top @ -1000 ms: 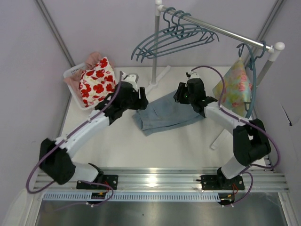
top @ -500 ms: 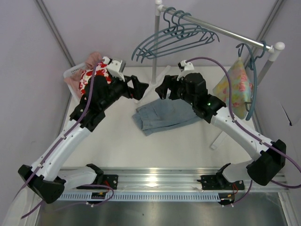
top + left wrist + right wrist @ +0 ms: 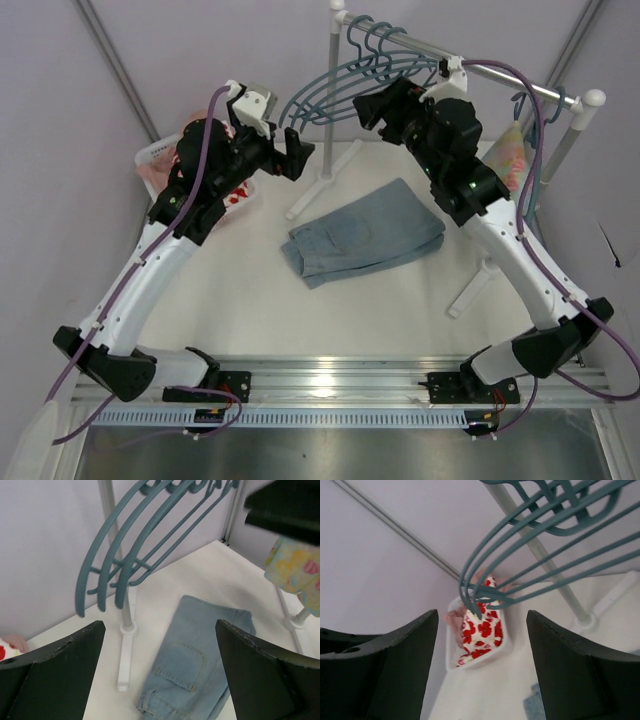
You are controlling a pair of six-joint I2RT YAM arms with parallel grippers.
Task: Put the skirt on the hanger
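From above, the skirt (image 3: 365, 235) lies flat in the middle of the bench (image 3: 240, 300), with nothing gripping it. Both arms are raised near the hangers (image 3: 310, 92) on the rail. The left hand (image 3: 298, 160) and right hand (image 3: 368, 115) are spread and empty.

At the left wrist, spread fingers (image 3: 55, 675) frame the skirt (image 3: 195, 665) below.

At the right wrist, spread fingers (image 3: 580, 670) flank hangers (image 3: 520, 540) and a basket (image 3: 451, 655).

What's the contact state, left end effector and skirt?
Apart. The left wrist view shows the left end effector hanging open, with the skirt lying flat on the table well below it.
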